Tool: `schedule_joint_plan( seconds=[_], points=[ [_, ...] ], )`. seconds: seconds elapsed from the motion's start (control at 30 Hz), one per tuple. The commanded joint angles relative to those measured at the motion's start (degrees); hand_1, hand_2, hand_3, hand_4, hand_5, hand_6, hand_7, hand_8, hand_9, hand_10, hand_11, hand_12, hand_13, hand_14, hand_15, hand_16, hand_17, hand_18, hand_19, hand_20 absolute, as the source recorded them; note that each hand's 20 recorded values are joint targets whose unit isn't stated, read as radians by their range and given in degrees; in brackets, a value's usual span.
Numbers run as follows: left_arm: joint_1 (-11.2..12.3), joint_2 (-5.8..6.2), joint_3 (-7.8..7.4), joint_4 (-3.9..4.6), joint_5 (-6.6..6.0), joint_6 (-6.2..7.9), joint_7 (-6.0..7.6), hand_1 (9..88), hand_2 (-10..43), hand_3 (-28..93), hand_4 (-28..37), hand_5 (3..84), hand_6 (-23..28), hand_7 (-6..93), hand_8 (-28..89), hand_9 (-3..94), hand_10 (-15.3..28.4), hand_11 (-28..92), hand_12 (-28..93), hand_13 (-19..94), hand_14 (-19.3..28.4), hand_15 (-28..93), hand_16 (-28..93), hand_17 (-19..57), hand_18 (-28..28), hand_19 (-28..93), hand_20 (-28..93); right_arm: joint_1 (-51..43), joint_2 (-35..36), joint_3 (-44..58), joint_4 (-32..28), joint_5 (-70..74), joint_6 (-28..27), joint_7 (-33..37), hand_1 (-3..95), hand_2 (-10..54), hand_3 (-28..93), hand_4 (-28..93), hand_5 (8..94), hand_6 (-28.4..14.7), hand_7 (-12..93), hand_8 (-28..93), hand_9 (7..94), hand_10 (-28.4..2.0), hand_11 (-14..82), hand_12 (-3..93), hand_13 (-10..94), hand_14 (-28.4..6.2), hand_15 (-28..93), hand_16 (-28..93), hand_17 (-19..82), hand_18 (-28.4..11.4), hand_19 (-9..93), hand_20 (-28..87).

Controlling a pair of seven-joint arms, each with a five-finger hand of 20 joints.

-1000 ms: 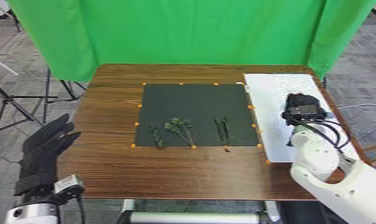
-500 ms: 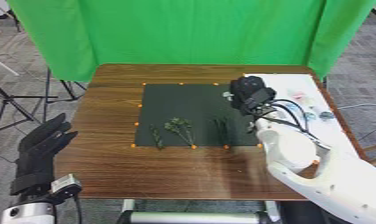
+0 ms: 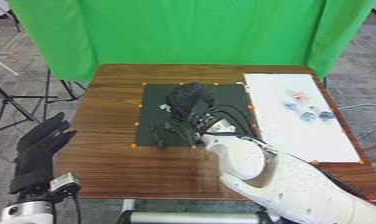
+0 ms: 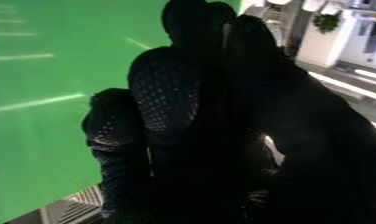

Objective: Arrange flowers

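Observation:
My right hand (image 3: 190,101) is over the dark mat (image 3: 153,92), with a small pale flower (image 3: 165,107) at its left edge. In the right wrist view the glove of my right hand (image 4: 202,115) has its fingers curled; the flower's stem is hidden. Green sprigs (image 3: 175,126) lie on the mat just below the hand, partly covered by it, and a thin dark green stem (image 3: 157,136) lies to their left. On the white board (image 3: 282,135) are a pink flower (image 3: 296,94) and several bluish ones (image 3: 307,116). My left hand (image 3: 42,142) is open at the table's left edge.
Small orange markers line the mat's edges. My right arm crosses the table's front right part and the board's lower left side. A green curtain (image 3: 202,35) hangs behind the brown table (image 3: 113,175).
My right hand has moved left from the white board to above the mat, carrying the pale flower. The flowers on the board are now uncovered. The left hand has barely shifted.

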Motion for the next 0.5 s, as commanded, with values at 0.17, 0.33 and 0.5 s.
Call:
schedule_joint_plan(
  seconds=[0.17, 0.33, 0.5],
  points=[
    [-3.68, -3.92, 1.36, 1.68, 3.42, -4.25, -2.97, 27.1, 5.0, 84, -17.0, 38.2, 9.7, 16.2, -11, 31.0, 19.0, 36, 5, 23, 26.7, 65, -18, -9.2, 21.6, 61, 4, -14.43, -14.78, 9.26, 5.87, -10.46, -7.47, -10.59, 50.8, -2.5, 74, -28, 77.7, -0.1, 23, 1, 82.3, -9.4, 26.6, 29.5, 79, -5.0, 65, 20, 53, -15.4, 93, 22],
    [-5.54, -4.6, 2.26, 2.23, 4.16, -5.04, -3.39, 27.2, 5.0, 84, -17.0, 38.1, 9.7, 16.3, -11, 31.0, 19.0, 36, 5, 23, 26.7, 65, -18, -9.2, 21.6, 61, 4, -15.43, -17.69, 10.77, 8.73, -13.27, -8.7, -11.91, 50.7, -2.5, 74, -28, 77.5, -0.1, 23, 1, 82.0, -9.6, 26.9, 29.5, 79, -5.1, 65, 20, 53, -15.6, 93, 22],
    [-7.88, -5.07, 3.05, 3.01, 5.15, -6.12, -4.58, 27.1, 5.0, 84, -16.8, 38.1, 9.7, 16.2, -11, 31.0, 18.9, 36, 5, 23, 26.6, 65, -18, -9.3, 21.7, 61, 4, -13.69, -18.76, 9.89, 11.23, -13.27, -8.98, -10.32, 50.6, -2.4, 74, -28, 77.4, 0.0, 23, 1, 81.9, -9.7, 27.2, 29.2, 78, -5.1, 65, 20, 53, -15.7, 93, 21]
  ],
)
